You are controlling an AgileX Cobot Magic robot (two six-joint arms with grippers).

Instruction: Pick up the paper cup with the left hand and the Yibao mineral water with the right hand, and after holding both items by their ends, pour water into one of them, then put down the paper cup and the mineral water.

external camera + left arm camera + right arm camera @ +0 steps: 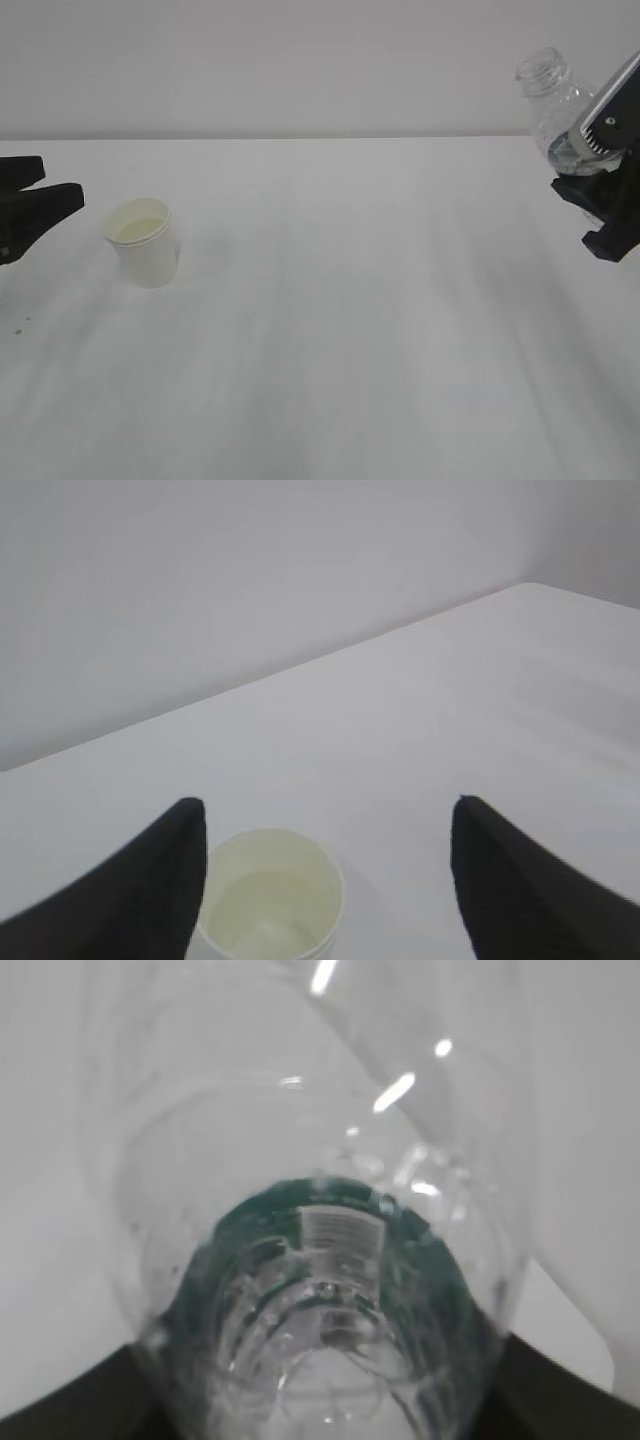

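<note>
Desk: plain white desk (330, 350) against a pale wall.
Cup: small white paper cup (145, 241) stands upright on it, liquid inside.
Left end effector (325, 870): released, jaws spread in the air short of the cup.
Right end effector (600, 190): grasping the clear plastic green-labelled bottle (555, 105), far right of the cup.
Your step: lower the bottle upright, then release.

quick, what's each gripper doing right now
left gripper: open, holding nothing, paper cup sits on the table beyond its fingers
right gripper: shut on the Yibao mineral water, held in the air
</note>
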